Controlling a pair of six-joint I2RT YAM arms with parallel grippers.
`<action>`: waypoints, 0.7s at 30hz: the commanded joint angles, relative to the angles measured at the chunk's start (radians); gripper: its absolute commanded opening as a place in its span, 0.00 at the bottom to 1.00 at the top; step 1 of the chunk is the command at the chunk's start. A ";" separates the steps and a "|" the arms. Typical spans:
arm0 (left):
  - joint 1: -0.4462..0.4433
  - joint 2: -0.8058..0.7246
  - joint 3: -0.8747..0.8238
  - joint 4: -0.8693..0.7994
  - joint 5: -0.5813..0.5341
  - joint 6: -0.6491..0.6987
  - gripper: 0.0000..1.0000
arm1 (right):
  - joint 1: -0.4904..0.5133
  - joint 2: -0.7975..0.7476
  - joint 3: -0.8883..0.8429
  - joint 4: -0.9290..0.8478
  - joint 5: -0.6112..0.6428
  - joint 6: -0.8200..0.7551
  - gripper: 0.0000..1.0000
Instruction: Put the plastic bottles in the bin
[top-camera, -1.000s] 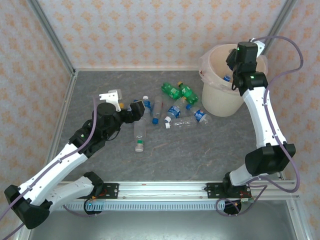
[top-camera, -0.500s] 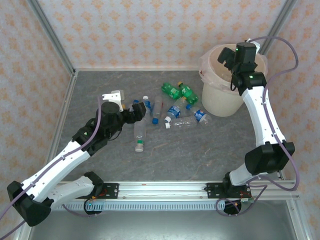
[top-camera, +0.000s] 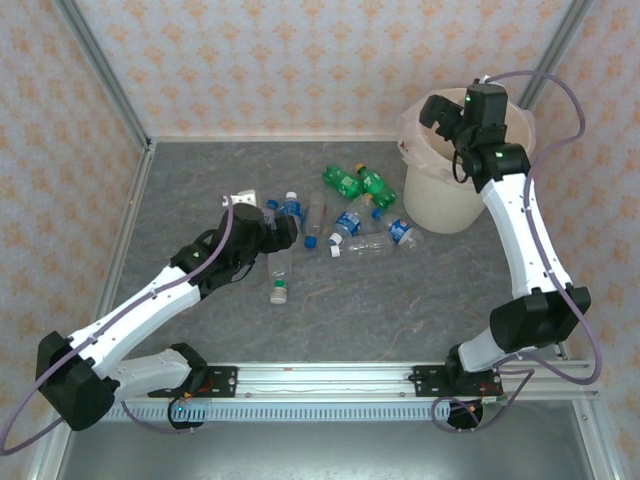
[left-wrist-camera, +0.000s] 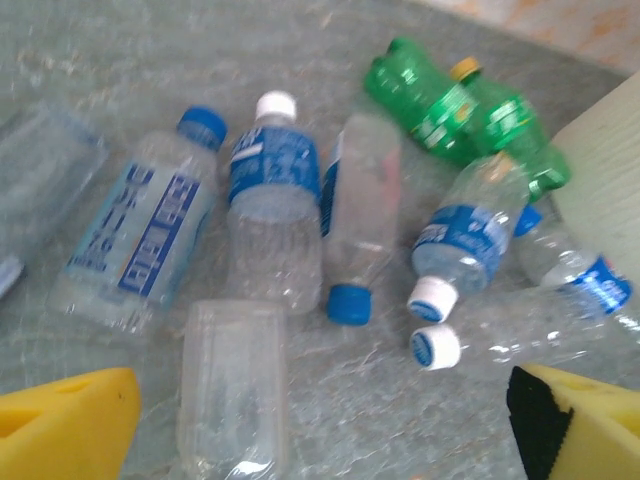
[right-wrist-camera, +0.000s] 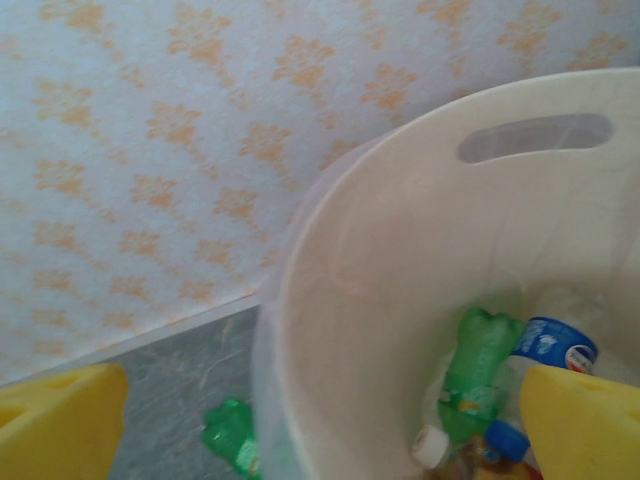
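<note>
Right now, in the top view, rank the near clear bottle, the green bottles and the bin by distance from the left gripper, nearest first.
1. near clear bottle: just on the near side of the left gripper, toward the arm bases.
2. green bottles: farther back and to the right.
3. bin: in the far right corner, farthest.

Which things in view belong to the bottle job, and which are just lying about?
Job: clear bottles, green bottles, bin, binned bottles.
Just there: grey table, patterned walls, front rail.
</note>
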 joint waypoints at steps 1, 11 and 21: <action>0.002 0.012 -0.049 -0.056 -0.001 -0.046 0.91 | 0.041 -0.038 0.049 -0.021 -0.020 0.006 1.00; -0.004 0.028 -0.233 0.049 0.114 -0.127 0.80 | 0.158 -0.027 0.077 -0.024 -0.007 0.018 1.00; -0.038 0.055 -0.328 0.153 0.175 -0.153 0.73 | 0.211 0.000 0.095 -0.041 -0.009 0.021 1.00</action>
